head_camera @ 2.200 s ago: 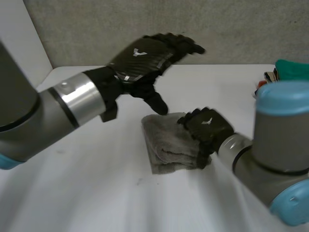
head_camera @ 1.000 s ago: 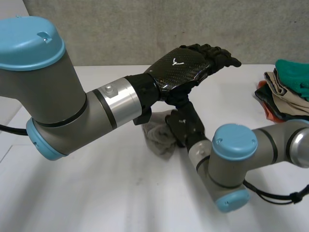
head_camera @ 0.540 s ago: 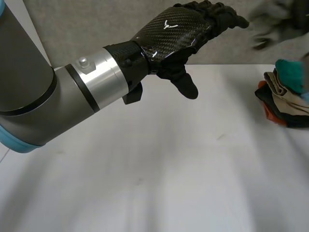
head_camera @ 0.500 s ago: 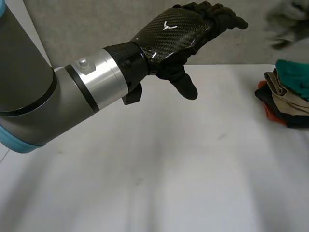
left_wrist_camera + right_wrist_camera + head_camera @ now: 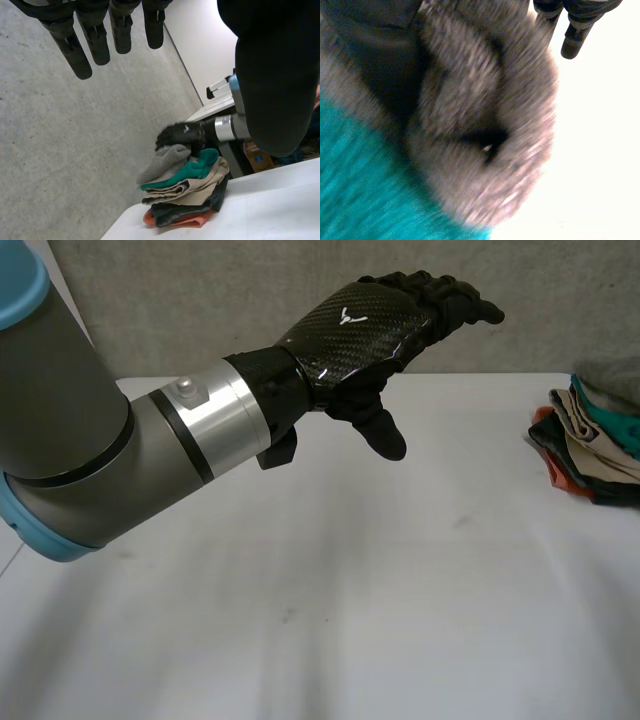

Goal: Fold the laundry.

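Note:
The folded grey towel (image 5: pixel 162 162) lies on top of the stack of folded laundry (image 5: pixel 185 200) at the table's far right edge, over a teal cloth (image 5: pixel 197 167). My right hand (image 5: pixel 180 136) is moving fast at the towel's top. In the right wrist view the grey towel (image 5: pixel 485 125) sits under the palm on the teal cloth (image 5: pixel 360 190), and the fingers (image 5: pixel 572 37) reach straight past it, open. My left hand (image 5: pixel 360 325) hovers high over the middle of the table, fingers straight, holding nothing. In the head view the grey towel (image 5: pixel 612 372) tops the stack (image 5: pixel 590 455).
The white table (image 5: pixel 350 590) spreads bare below the left arm. A grey wall stands behind the table. Beige, dark and orange cloths lie lower in the stack.
The right hand carried the grey towel from the table's middle to the stack at the right and its fingers are open. The left hand stayed raised, shifting only slightly.

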Robot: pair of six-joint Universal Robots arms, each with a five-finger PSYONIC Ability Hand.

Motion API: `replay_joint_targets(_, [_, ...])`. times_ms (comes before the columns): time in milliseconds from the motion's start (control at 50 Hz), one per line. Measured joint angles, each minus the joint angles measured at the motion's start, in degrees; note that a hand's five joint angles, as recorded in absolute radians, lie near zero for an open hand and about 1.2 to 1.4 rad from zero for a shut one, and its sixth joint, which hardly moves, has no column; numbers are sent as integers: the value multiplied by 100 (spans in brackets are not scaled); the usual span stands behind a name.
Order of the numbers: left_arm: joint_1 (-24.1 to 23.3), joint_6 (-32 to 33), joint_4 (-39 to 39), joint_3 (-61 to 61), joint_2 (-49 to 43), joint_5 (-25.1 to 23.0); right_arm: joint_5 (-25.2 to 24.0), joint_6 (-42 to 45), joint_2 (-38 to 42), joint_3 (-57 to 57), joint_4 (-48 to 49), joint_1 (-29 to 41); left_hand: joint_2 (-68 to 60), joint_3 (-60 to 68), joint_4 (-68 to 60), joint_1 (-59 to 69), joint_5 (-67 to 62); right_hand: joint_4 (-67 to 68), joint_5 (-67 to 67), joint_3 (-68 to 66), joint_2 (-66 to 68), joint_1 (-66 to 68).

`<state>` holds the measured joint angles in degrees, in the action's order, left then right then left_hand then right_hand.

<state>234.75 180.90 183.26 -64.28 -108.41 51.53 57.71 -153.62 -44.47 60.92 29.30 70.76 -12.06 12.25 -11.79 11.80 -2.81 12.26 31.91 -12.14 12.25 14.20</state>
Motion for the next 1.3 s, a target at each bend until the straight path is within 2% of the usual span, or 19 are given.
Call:
replay_joint_targets(40, [0,-4,-1,2,17,3,196,-59,-461,179,-193,6,0,0,0,0,0,0,0,0,0,-86])
replay_joint_targets(80, [-2,-9,-1,-4,33,3,605,-143,-1097,353,-618,5,0,0,0,0,0,0,0,0,0,-86])
replay_joint_targets(100, [-3,-10,-2,-6,35,3,677,-151,-1169,363,-691,4,0,0,0,0,0,0,0,0,0,-86])
replay_joint_targets(140, [-8,-14,-4,-20,44,5,1206,-156,-1508,343,-1204,-11,0,0,0,0,0,0,0,0,-1,-86])
replay_joint_targets(280, [-30,-36,7,54,68,166,3153,378,-1856,-548,-2686,-159,0,0,0,0,0,0,0,1,-2,-86])
replay_joint_targets(360, [-36,-178,41,338,100,524,3665,716,-1957,-1134,-2705,12,0,0,0,0,0,0,0,1,-2,-86])
replay_joint_targets(440, [-19,-454,82,736,138,1112,3560,678,-2225,-1254,-2163,487,0,0,0,0,0,0,0,0,-2,-86])
replay_joint_targets(540, [84,-700,113,1107,186,2014,2890,221,-2906,-419,-1135,1314,0,0,0,0,0,0,0,1,-2,-86])
replay_joint_targets(620, [479,-670,68,1132,284,2599,2356,-56,-3314,555,-556,1908,0,0,0,0,0,0,0,1,-3,-86])
replay_joint_targets(640, [711,-590,12,1071,316,2769,2190,-115,-3426,933,-405,2138,0,0,0,0,0,0,0,1,-3,-86])
replay_joint_targets(700, [1270,-241,-177,843,358,3052,1963,-173,-3575,1697,-240,2605,0,0,0,0,0,0,0,1,-3,-86])
replay_joint_targets(740, [1718,265,-351,560,325,3230,1891,-171,-3620,2213,-252,2908,0,0,0,0,0,0,0,1,-3,-86])
replay_joint_targets(820, [2165,1112,-491,128,143,3462,1881,-119,-3617,2776,-378,3164,0,0,0,0,0,0,0,1,-3,-86])
replay_joint_targets(920, [2929,2747,-508,-737,-360,4033,1909,61,-3563,3456,-532,3287,6,-15,0,0,0,0,0,1,-3,-86])
replay_joint_targets(1040, [3546,3650,-270,-1349,-890,4317,1923,268,-3460,3807,-555,3225,6,-15,0,0,0,0,0,1,-3,-86])
replay_joint_targets(1120, [3733,3832,-113,-1602,-1112,4340,1926,314,-3366,3883,-554,3179,6,-15,0,0,0,0,0,1,-3,-86])
replay_joint_targets(1300, [3753,3891,-10,-1557,-1307,4312,1911,298,-3300,3949,-517,3160,6,-15,0,0,0,0,0,1,-3,-86])
